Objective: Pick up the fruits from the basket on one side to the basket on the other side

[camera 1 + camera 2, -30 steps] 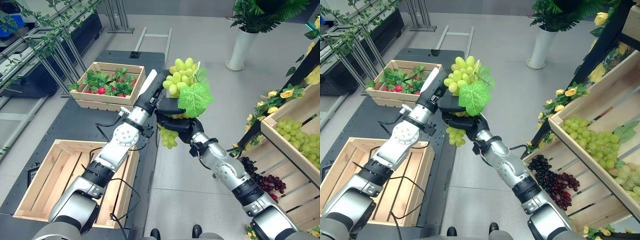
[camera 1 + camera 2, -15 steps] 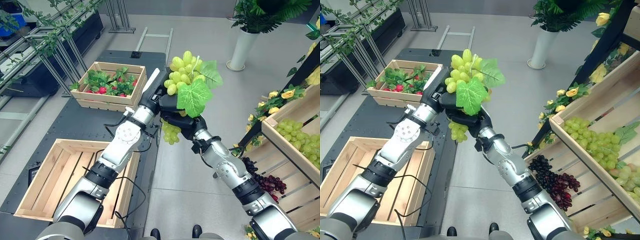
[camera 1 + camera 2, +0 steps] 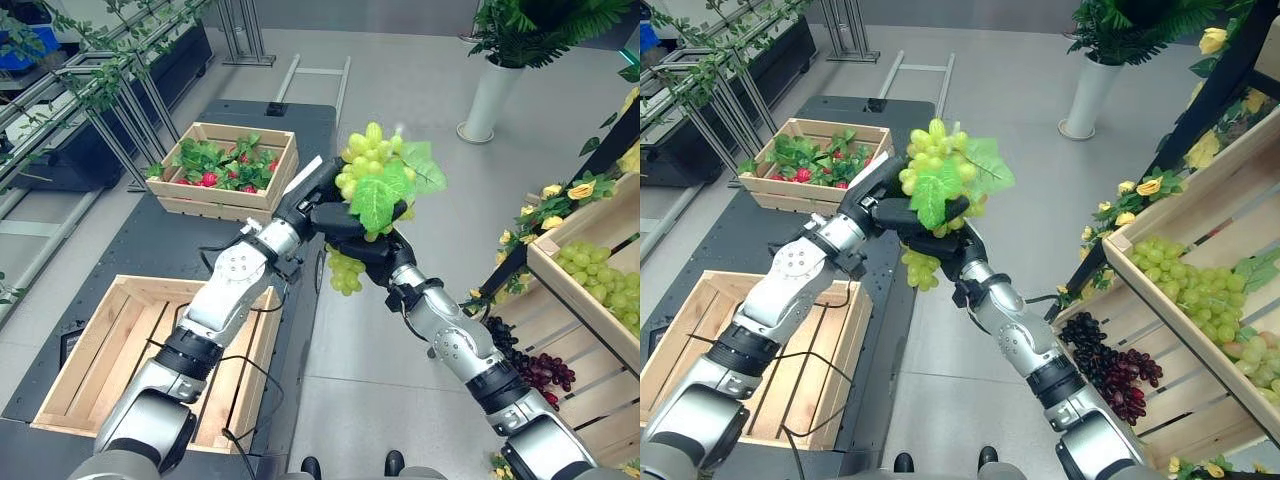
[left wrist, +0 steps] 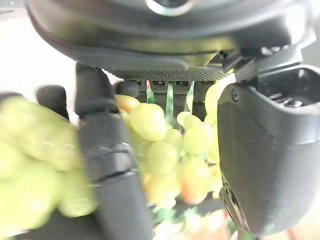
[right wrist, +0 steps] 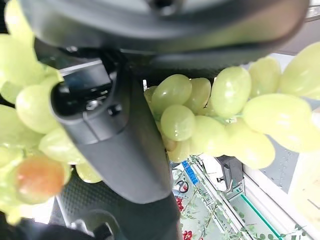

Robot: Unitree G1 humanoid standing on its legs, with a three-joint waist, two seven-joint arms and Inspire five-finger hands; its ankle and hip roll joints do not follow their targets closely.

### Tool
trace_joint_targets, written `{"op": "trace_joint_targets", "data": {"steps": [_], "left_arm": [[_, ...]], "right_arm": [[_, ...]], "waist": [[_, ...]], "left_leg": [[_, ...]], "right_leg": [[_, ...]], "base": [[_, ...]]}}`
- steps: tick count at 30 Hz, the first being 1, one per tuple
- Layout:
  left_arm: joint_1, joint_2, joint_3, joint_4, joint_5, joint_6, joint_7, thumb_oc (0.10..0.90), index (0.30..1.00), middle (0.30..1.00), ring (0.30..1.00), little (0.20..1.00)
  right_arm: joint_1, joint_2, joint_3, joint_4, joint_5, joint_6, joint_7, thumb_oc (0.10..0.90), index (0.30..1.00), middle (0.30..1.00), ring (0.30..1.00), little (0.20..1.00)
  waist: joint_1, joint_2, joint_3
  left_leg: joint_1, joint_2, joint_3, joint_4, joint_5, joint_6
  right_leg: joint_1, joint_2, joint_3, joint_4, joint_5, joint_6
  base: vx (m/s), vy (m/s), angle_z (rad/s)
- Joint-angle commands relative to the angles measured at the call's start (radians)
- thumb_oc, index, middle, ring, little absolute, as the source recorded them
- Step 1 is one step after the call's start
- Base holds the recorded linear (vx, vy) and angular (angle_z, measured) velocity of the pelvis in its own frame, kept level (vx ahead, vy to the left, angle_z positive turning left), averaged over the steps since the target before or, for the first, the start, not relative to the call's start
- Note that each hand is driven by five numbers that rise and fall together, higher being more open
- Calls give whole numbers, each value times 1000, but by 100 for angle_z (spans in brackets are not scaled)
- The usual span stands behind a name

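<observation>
Over grey floor between the crates, only the right hand [image 3: 368,247] clasps the grapes [image 3: 372,172]; the open left should draw away while the right keeps hold of them.

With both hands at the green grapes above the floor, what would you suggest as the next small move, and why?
Probably draw the open left hand away, leaving the green grape bunch in the right hand. Only the right robot hand grips the bunch, which hangs over the floor beside the dark platform, short of the empty wooden crate.
</observation>
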State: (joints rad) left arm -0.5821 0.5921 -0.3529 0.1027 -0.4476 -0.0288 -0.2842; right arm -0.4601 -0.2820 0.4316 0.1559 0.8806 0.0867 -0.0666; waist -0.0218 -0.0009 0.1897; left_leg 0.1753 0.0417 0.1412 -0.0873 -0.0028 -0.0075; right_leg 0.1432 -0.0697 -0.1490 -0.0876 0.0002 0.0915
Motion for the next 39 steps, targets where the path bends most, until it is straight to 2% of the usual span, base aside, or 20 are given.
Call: {"op": "trace_joint_targets", "data": {"steps": [1, 4, 10, 11, 15, 18, 23, 27, 31, 35, 39], "left_arm": [[-20, 100, 40, -31, 39, -141, -80, 800, 900, 900, 900, 900], [-49, 178, 42, -45, 68, -179, -69, 800, 900, 900, 900, 900], [-92, 231, 43, -67, 139, -221, -72, 800, 900, 900, 900, 900], [-107, 251, 31, -90, 198, -224, -64, 800, 900, 900, 900, 900], [-175, 306, 3, -94, 184, -221, 10, 800, 900, 900, 900, 900], [-179, 299, 22, -84, 156, -238, 83, 800, 900, 900, 900, 900], [-98, 221, 110, -60, 112, -267, 209, 800, 900, 900, 900, 900], [5, 103, 164, -19, 92, -246, 262, 800, 900, 900, 900, 900], [70, 16, 161, 36, 123, -210, 290, 800, 900, 900, 900, 900], [136, -58, 149, 128, 104, -172, 331, 800, 900, 900, 900, 900], [180, -123, 127, 212, 112, -172, 372, 800, 900, 900, 900, 900]], "right_arm": [[-27, 11, -119, 4, 65, -184, 18, 400, 300, 300, 300, 300], [-21, -14, -127, 28, 84, -195, 31, 400, 300, 300, 300, 300], [-31, -20, -121, 60, 90, -206, 30, 400, 300, 300, 300, 300], [-36, -21, -117, 65, 93, -206, 26, 400, 300, 300, 300, 300], [-53, -34, -108, 75, 106, -208, 17, 400, 300, 300, 300, 300], [-51, -29, -108, 81, 91, -219, 18, 400, 300, 300, 300, 300], [-36, -12, -118, 64, 37, -218, 12, 400, 300, 300, 300, 300], [-24, 4, -131, 41, -29, -202, 12, 400, 300, 300, 300, 300], [-14, 10, -134, 13, -100, -175, 21, 400, 300, 300, 300, 300], [10, -14, -136, -8, -180, -120, 63, 400, 300, 300, 300, 300], [32, -50, -142, -22, -229, -87, 106, 400, 300, 300, 300, 300]], "waist": [[18, 18, -161], [21, 24, -162], [31, 32, -161], [33, 34, -161], [38, 40, -164], [41, 39, -166], [41, 31, -165], [37, 22, -162], [29, 14, -159], [15, 4, -155], [0, -7, -149]], "left_leg": [[-39, -23, -18, 0, -25, 12], [-40, -22, -18, 0, -24, 10], [-43, -25, -29, 0, -22, 8], [-44, -26, -34, 0, -22, 8], [-47, -29, -42, 0, -22, 7], [-49, -29, -45, 0, -22, 6], [-49, -29, -51, 0, -24, 7], [-46, -27, -53, 0, -25, 6], [-45, -27, -50, 0, -25, 8], [-39, -23, -38, 0, -27, 11], [-35, -21, -26, 0, -29, 14]], "right_leg": [[-25, -22, -9, 0, 32, -22], [-26, -23, -9, 0, 34, -19], [-24, -26, -16, 0, 35, -18], [-24, -27, -17, 0, 35, -17], [-21, -29, -23, 0, 33, -16], [-20, -29, -27, 0, 31, -16], [-22, -27, -25, 0, 28, -22], [-20, -25, -22, 0, 25, -28], [-22, -22, -16, 0, 25, -31], [-23, -18, -4, 0, 25, -32], [-26, -14, 10, 0, 28, -30]], "base": [[0, 0, 0], [0, 0, 0], [2, 5, 3], [1, 13, 14], [-1, 8, 7], [1, -3, 1], [0, 0, 0], [0, 0, 0], [0, 0, 0], [3, 0, -2], [2, 1, -1]]}}
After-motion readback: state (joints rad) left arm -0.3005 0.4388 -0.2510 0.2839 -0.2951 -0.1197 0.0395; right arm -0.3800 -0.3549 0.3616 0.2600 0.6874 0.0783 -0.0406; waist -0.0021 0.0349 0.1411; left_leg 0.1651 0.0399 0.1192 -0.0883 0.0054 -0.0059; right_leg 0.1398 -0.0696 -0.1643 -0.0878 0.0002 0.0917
